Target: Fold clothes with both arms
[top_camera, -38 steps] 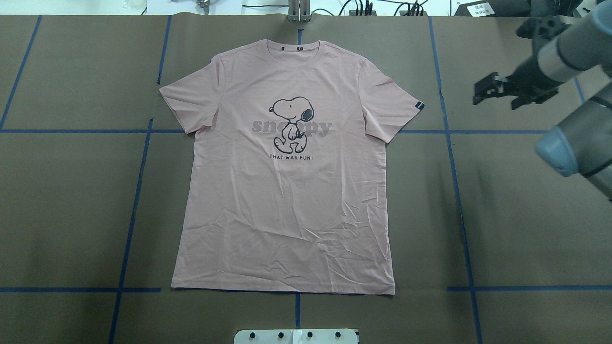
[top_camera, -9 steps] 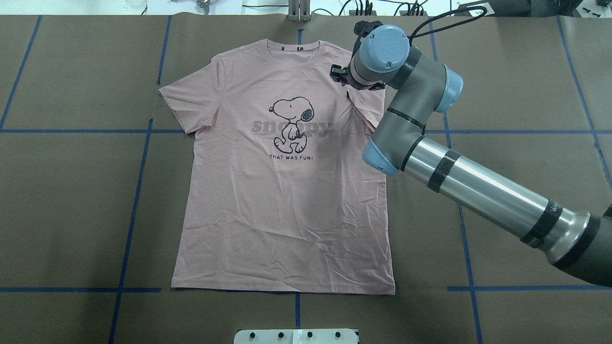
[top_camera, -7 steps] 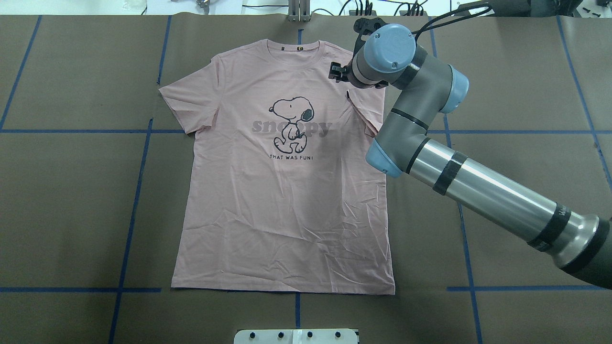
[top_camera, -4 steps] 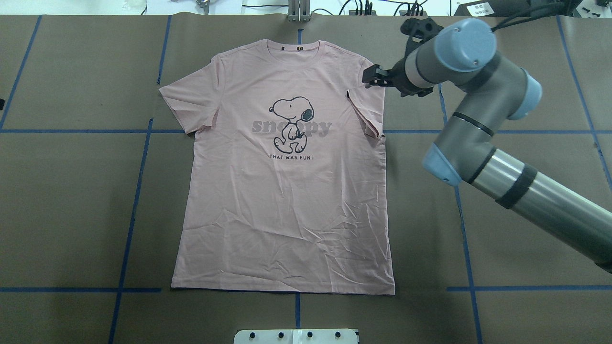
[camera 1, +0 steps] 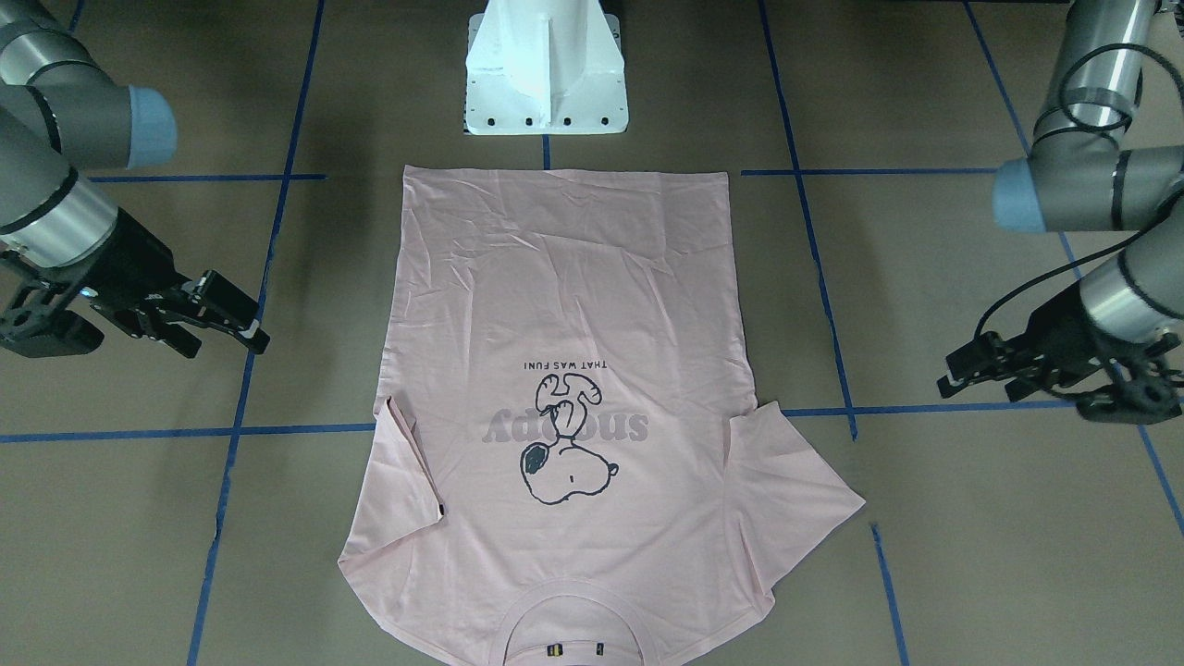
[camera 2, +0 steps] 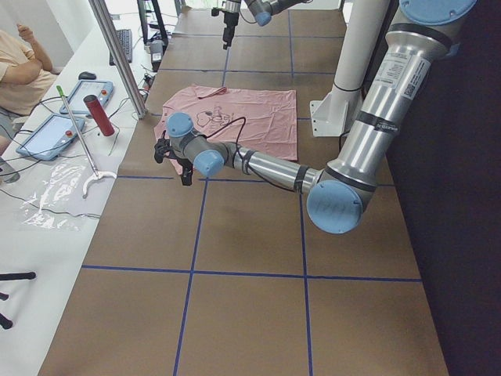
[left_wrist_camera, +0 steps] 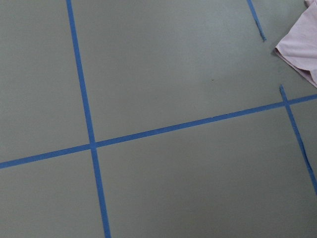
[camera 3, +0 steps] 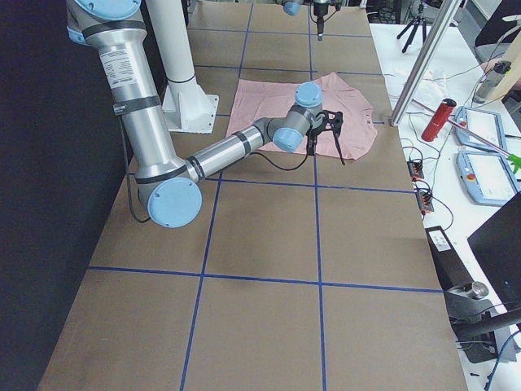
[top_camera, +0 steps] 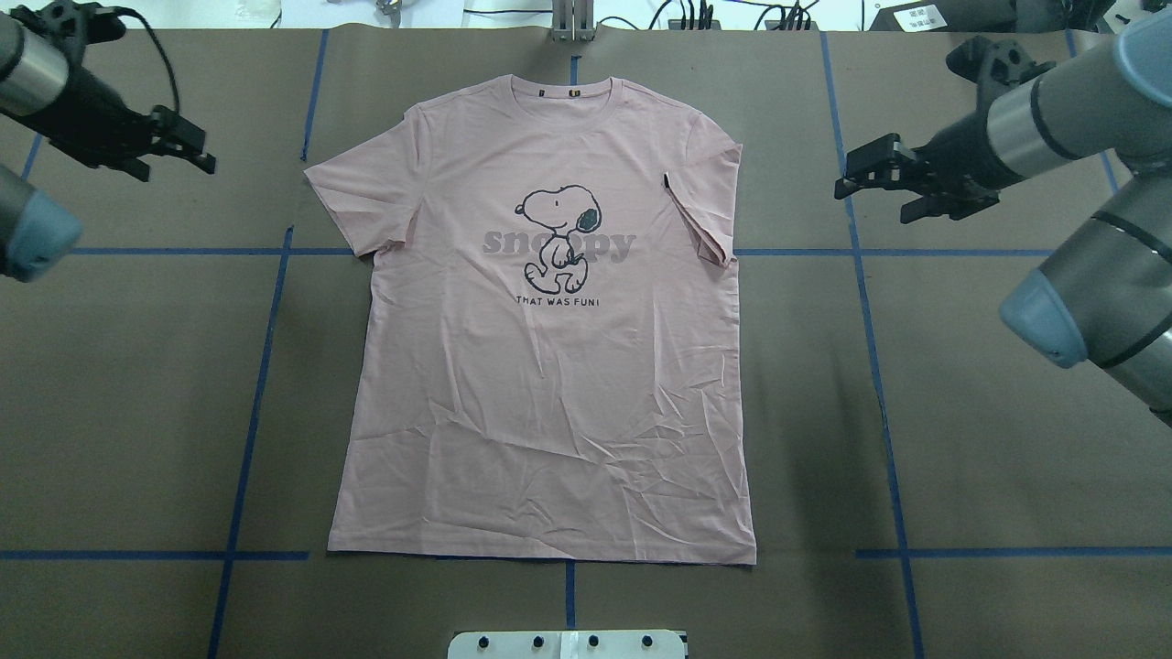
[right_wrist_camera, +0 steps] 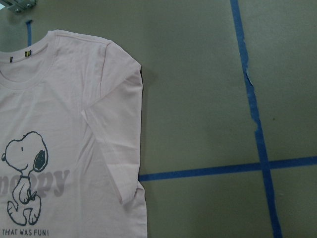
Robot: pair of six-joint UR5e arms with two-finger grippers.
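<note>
The pale pink T-shirt (top_camera: 549, 384) lies flat and face up on the brown table (top_camera: 971, 430), with its collar at the far edge and its hem towards the robot's base. The right gripper (top_camera: 868, 190) hangs above bare table off the shirt's right side, level with the shoulder and well apart from the cloth. Its jaws stand apart with nothing between them. The left gripper (top_camera: 181, 167) hangs off the opposite side, near the outspread left sleeve (top_camera: 352, 197) but clear of it. It too is parted and empty, and its wrist camera catches only that sleeve's corner at the picture's edge. The right sleeve (top_camera: 705, 206) is folded inwards over the chest, its small black tag lying beside the dog print. Five seconds ago this sleeve lay spread out flat. Half a second ago the right gripper was at the folded sleeve's outer edge by the shoulder, and it has since drawn back to the right. The left arm, barely in view then, has come in over the table's far left corner.
</note>
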